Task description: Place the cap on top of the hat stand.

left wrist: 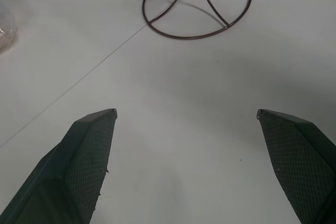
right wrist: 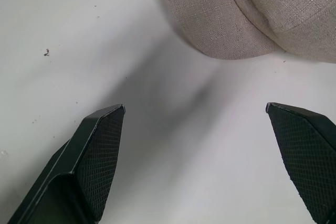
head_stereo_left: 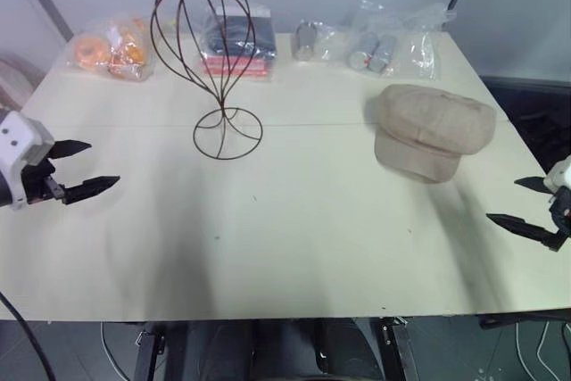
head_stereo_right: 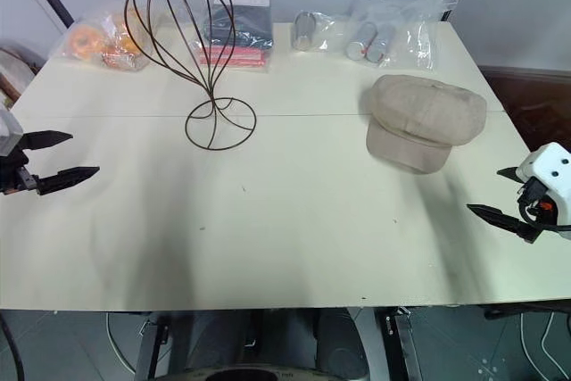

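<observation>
1. Right hand (head_stereo_right: 500,194) spread wide, empty, near the surface (head_stereo_left: 294,247) edge; left hand (head_stereo_left: 85,169) likewise.
2. Cap (head_stereo_left: 434,129) lies flat, just ahead of the right hand. Risk: soft crown collapses when pinched.
3. Hat stand (head_stereo_left: 214,60) upright, well apart. Risk: a snagged brim tips its light wire frame.

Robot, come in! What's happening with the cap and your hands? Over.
Left gripper and right gripper open, empty. Cap flat on table, right of stand. Nothing between them. Over.
</observation>
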### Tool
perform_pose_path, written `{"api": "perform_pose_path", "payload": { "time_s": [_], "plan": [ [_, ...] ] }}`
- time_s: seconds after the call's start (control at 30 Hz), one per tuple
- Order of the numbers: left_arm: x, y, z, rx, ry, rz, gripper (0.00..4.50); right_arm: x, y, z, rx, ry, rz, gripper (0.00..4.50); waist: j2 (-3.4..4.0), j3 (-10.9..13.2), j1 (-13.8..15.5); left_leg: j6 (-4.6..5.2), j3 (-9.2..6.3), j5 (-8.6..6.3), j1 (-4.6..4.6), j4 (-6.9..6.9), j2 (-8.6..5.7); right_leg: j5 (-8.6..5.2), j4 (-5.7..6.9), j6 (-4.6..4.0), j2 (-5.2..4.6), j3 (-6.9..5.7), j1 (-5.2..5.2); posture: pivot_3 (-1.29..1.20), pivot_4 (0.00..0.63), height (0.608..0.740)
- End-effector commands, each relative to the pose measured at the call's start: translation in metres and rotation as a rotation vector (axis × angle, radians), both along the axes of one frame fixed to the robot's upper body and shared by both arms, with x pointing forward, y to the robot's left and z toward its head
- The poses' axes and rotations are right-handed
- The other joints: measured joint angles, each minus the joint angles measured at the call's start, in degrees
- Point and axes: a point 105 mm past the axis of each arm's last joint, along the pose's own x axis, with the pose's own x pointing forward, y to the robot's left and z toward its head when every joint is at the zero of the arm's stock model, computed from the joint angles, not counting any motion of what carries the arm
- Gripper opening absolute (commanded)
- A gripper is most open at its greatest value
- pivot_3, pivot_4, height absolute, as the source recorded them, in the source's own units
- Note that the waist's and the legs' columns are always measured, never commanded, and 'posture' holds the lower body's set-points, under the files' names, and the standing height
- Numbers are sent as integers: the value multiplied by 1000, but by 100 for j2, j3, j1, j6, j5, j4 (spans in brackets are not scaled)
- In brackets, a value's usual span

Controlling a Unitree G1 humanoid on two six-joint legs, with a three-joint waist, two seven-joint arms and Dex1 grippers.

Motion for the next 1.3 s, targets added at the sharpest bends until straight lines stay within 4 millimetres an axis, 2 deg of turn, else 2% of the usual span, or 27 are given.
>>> {"api": "perform_pose_path", "payload": {
  "time_s": [0.03,0.37,0.5,0.6,0.77,0.87,1.0,1.13,1.3],
  "plan": [
    [-3,1,16,39,-53,-9,4500,5,2,13,-23,-54,14,4416,0,0,0,0,0,0,0,0,0,0,0,0,0,0,0,0,150,740],
    [4,2,23,2,-103,30,4500,13,1,19,-44,-115,-15,4416,0,0,7,0,0,0,0,2,-2,8,0,15,1,0,1,0,150,740],
    [6,-9,26,-22,-88,-15,4500,17,7,24,-82,-158,-31,4416,0,0,1,0,0,0,1,2,-4,10,2,17,3,0,1,0,150,740],
    [8,-27,30,-56,-75,-85,4500,19,16,27,-149,-182,-15,4416,0,0,2,0,0,0,1,2,-8,11,3,20,4,0,1,0,150,740],
    [1,-84,38,-164,-34,-305,4500,31,48,34,-232,-261,17,4416,-1,0,4,0,-1,0,0,7,-6,12,5,22,3,0,2,0,150,740],
    [-6,-120,32,-169,1,-430,4500,41,61,25,-370,-301,6,4416,-2,-1,4,0,-3,1,0,8,-9,13,9,23,4,0,2,0,150,740],
    [-14,-167,26,-167,32,-614,4500,57,83,0,-479,-367,-21,4416,-5,-3,13,-1,-5,1,-2,13,-15,13,12,23,6,0,1,0,150,740],
    [-10,-188,30,-182,20,-680,4500,68,90,-20,-582,-392,-47,4416,-5,-3,9,-1,-5,1,-6,18,-23,13,21,23,6,1,-4,0,150,740],
    [-4,-196,38,-186,-3,-698,4500,92,84,-28,-691,-444,-130,4416,-5,-3,-22,0,-4,2,-4,19,-23,13,43,25,7,2,-13,0,150,740]
  ]
}}
